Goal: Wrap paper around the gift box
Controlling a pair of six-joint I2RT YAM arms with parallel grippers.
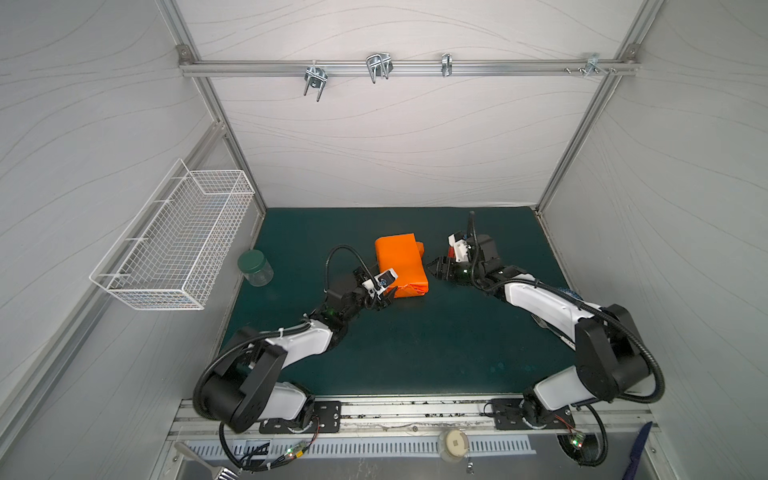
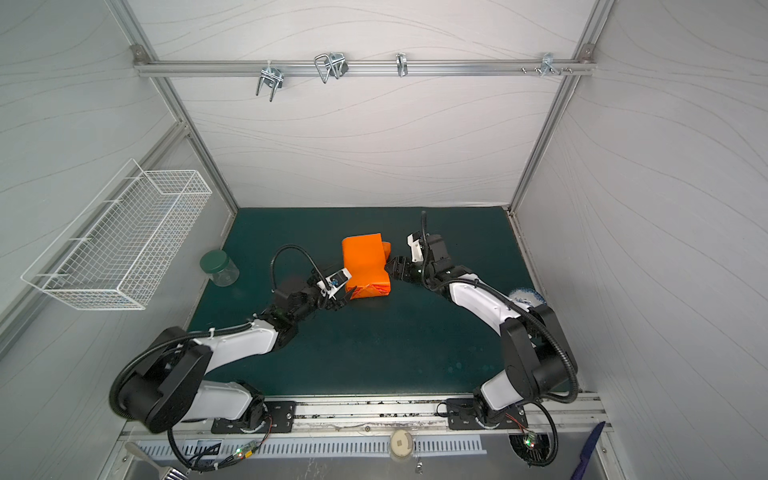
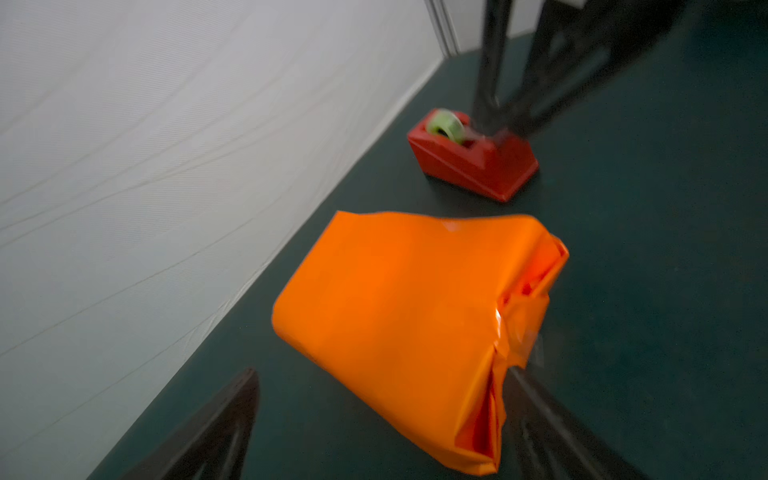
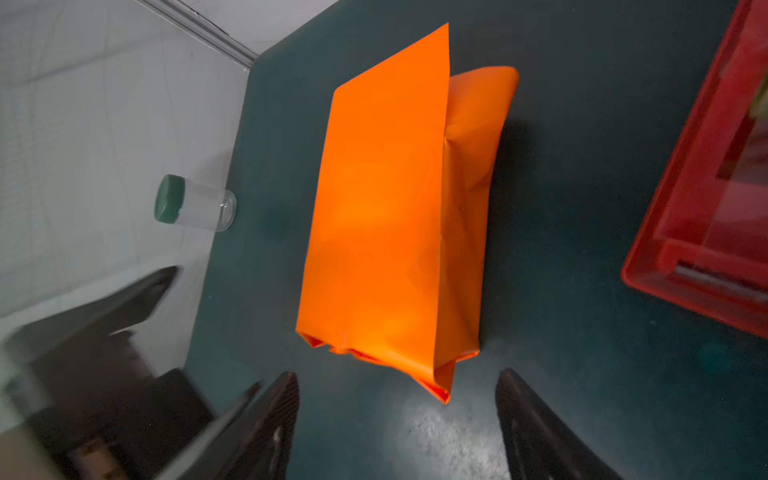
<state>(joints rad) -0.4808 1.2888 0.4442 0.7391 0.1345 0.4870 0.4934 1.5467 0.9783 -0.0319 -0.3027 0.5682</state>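
At the near edge of the dark green desk the two arms rise from their bases and bend inward toward the middle; the left gripper is the nearer one, at the near left corner of the orange paper, its fingers spread wide and clamped on nothing; in the left wrist view one finger comes right up to the paper's folded near end, though contact cannot be told; the paper lies in the middle of the desk, wrapped all round the gift box, which is wholly hidden inside it; the wrapped shape runs near to far, its top smooth and flat; its near end is gathered into creased folds with a shiny strip of clear tape over them; at its far right corner a rounded bulge of paper sticks out past the flat top; the right gripper stands just beside the paper's right side, apart from it, fingers open wide, gripping nothing; a red tape dispenser with a pale green roll sits on the desk right of the paper's far end; a clear jar with a dark green lid stands upright at the left edge of the desk, well apart from the paper; a white wire basket hangs on the left wall; on the far wall a metal rail carries several hooks.
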